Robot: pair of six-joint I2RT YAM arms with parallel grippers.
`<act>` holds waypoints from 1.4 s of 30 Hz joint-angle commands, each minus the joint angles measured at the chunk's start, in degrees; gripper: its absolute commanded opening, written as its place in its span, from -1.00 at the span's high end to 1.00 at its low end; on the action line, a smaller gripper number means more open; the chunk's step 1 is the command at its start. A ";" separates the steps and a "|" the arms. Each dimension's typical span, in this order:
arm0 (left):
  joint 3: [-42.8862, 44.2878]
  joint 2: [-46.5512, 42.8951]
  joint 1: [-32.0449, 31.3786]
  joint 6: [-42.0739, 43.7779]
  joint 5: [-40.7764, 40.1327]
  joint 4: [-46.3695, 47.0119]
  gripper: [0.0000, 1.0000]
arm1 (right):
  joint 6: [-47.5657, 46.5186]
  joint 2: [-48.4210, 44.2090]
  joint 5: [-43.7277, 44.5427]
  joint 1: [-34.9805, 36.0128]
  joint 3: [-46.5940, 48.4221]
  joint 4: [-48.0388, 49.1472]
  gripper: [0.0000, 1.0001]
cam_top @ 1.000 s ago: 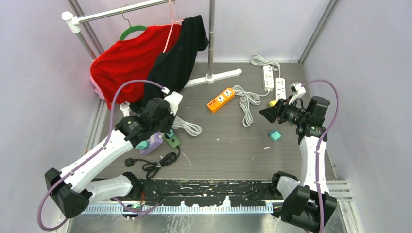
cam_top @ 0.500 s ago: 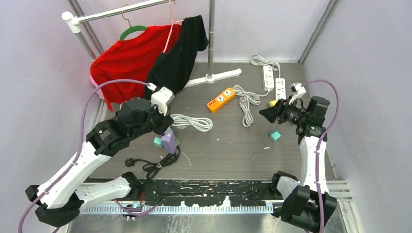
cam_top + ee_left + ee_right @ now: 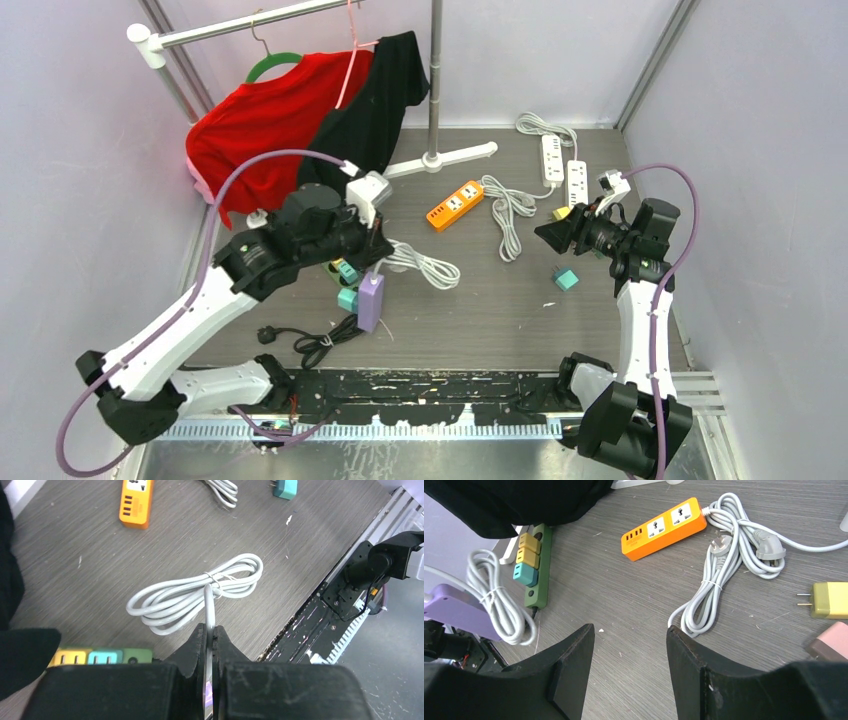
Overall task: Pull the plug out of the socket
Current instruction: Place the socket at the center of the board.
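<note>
Overhead: the left gripper point(image 3: 383, 243) is clenched on the grey cable point(image 3: 425, 262) of the purple power strip point(image 3: 371, 300); the strip's long axis runs from the gripper toward the near edge; a teal plug point(image 3: 348, 298) sits against its left side; an orange strip point(image 3: 455, 205) lies well to the right.

Left wrist: the fingers point(image 3: 195, 645) pinch the cable above its coil; a green strip point(image 3: 137, 656) with yellow and teal plugs lies beside them.

Right wrist: the right gripper point(image 3: 629, 630) stands spread, grasping nothing; the purple strip shows at far left, near the green one.
</note>
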 commanded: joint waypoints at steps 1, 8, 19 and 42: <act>3.25 3.29 -1.62 -0.96 2.84 11.66 1.00 | 0.69 -1.01 -1.15 -0.23 0.42 2.47 -0.20; 1.49 10.62 -6.38 -0.96 -2.04 18.15 1.00 | 0.69 -1.04 -1.18 -0.23 0.52 2.34 -0.20; 3.43 25.67 -13.90 -2.42 -2.15 27.34 1.00 | 0.69 -1.14 -0.97 -0.32 1.07 1.82 -0.21; -2.50 32.60 -19.91 -1.30 -9.41 33.75 0.68 | -0.97 -0.81 -4.42 -0.58 1.53 0.26 -0.27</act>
